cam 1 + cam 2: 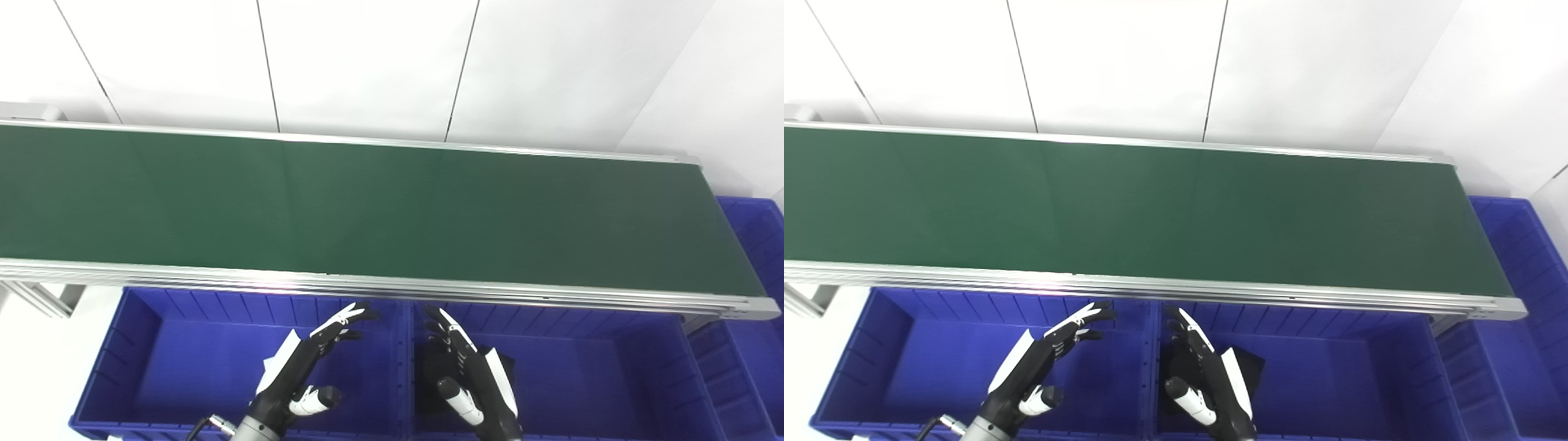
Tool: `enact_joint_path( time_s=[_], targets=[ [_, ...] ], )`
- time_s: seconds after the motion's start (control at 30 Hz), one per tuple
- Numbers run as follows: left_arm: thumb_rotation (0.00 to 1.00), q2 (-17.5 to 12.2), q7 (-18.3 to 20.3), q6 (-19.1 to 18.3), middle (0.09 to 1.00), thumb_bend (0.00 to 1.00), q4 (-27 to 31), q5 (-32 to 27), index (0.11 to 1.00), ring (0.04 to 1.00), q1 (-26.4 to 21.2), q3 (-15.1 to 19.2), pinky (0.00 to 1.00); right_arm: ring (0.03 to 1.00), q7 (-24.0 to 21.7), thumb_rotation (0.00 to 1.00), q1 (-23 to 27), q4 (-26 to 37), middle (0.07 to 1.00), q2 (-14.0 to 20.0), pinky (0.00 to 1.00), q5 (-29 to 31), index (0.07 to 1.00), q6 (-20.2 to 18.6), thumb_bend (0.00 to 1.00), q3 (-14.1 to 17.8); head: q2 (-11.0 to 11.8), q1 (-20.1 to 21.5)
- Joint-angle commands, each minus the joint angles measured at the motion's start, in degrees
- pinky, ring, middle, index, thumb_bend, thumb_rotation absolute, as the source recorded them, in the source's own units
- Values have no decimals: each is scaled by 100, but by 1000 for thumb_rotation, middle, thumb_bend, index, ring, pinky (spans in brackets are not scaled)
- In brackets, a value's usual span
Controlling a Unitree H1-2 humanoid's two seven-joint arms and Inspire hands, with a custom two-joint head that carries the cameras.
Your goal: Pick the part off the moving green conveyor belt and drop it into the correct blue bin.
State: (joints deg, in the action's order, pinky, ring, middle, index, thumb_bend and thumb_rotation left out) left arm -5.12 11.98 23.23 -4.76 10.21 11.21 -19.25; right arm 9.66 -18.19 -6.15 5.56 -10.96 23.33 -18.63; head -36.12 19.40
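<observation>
Hands spread and holding nothing, low over the blue bins.

Left hand (306,367) hangs over the left bin (153,361) with fingers apart, a bit of white showing beneath it that I cannot make out. Right hand (468,367), fingers also apart, hangs over the middle bin (612,380), where a black part (1246,367) lies on the floor just beside it. Both hands point toward the green belt (367,208), whose metal rail runs just beyond the fingertips; no part shows on the belt. Another blue bin (756,245) stands at the belt's right end, against a white panelled wall (367,61).
</observation>
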Motion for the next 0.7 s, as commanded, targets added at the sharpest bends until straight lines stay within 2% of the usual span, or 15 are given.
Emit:
enact_joint_path(
  time_s=[0.0,0.1,0.3,0.47,0.67],
  targets=[
    [1000,-65,31,194,935,1000,149,-154,832,910,-85,38,796,889,11,975,53,100,919,-107,829,-79,907,351,928,-8,-4,198],
    [1000,-139,65,164,938,1000,207,-209,840,916,-94,79,804,894,-27,967,52,86,916,-215,835,-114,901,345,932,14,-70,414],
    [1000,-246,160,-44,937,1000,427,-297,844,922,-86,116,817,932,-85,954,79,96,922,-393,880,-188,895,324,945,66,-154,455],
    [1000,-240,181,-34,932,982,458,-305,843,918,-96,136,811,927,-131,977,82,166,923,-437,871,-310,900,266,945,117,-189,473],
    [1000,-256,186,-108,928,971,547,-259,847,912,-114,140,809,931,-215,970,75,260,920,-505,875,-321,901,191,953,192,-357,535]
  ],
)
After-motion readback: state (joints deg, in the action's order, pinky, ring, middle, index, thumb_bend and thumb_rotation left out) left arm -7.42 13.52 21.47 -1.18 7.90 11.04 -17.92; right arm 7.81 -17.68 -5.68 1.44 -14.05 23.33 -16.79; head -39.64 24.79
